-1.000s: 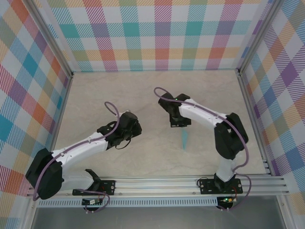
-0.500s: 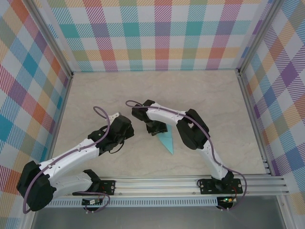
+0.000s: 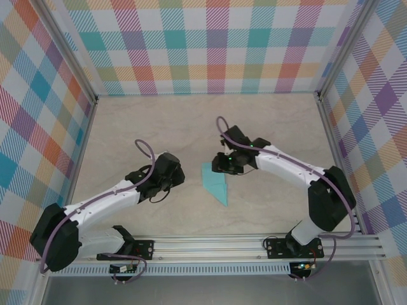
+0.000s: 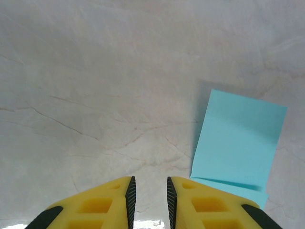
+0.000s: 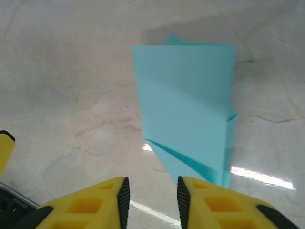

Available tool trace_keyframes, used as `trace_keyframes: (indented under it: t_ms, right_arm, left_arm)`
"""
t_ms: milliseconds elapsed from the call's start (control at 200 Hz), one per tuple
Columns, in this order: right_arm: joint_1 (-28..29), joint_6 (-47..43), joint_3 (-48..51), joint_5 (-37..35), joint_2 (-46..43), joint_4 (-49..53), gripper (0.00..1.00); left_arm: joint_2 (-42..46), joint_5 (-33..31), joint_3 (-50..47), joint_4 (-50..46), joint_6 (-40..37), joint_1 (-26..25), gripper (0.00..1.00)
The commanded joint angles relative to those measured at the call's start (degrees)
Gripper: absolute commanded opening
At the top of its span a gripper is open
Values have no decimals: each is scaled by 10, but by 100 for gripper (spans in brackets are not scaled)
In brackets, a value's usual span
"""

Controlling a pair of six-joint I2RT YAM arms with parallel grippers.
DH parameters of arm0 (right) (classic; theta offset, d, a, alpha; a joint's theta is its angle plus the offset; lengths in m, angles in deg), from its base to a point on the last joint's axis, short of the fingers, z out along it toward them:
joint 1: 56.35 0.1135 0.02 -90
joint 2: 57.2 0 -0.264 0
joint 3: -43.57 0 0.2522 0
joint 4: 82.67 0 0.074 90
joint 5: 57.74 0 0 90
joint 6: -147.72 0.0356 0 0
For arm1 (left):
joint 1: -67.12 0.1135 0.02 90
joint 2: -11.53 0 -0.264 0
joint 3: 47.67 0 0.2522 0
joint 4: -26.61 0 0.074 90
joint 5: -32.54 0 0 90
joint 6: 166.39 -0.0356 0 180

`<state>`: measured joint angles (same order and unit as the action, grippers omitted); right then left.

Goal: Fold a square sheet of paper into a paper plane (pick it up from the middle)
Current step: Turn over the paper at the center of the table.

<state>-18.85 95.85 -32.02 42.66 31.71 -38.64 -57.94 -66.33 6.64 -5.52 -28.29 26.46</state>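
The paper plane (image 3: 216, 184) is found lying flat at mid-table (image 3: 152, 127), well apart from the checked walls (image 3: 210, 51), with bare surface all round. It lies between the two arms. The left gripper (image 4: 149, 183) is held low beside it, narrowly parted and empty. The right gripper (image 5: 150, 183) is angled down near it, parted slightly wider and empty.

We've got a light turquoise paper plane (image 3: 215, 181), a beige veined table (image 3: 152, 127), pastel plaid walls (image 3: 210, 44), yellow black-edged jaws.

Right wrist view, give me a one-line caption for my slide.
Partly folded turquoise paper plane lies on the marbled table, just beyond the right arm's empty, parted yellow fingers.
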Motion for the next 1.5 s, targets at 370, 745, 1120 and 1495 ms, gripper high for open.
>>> trace_keyframes:
  t_ms: [370,745,1120,1495]
  right_arm:
    - [-73,11,161,274,18,-240,18]
    - [-86,-15,161,268,85,-240,15]
    - [-131,-2,225,299,113,-323,15]
    - [-138,-2,237,296,122,-328,15]
  left_arm:
    - [-186,182,57,129,36,6,26]
    - [-212,190,61,132,50,5,26]
    - [-234,208,71,145,57,0,30]
    - [-265,232,76,191,74,-11,38]
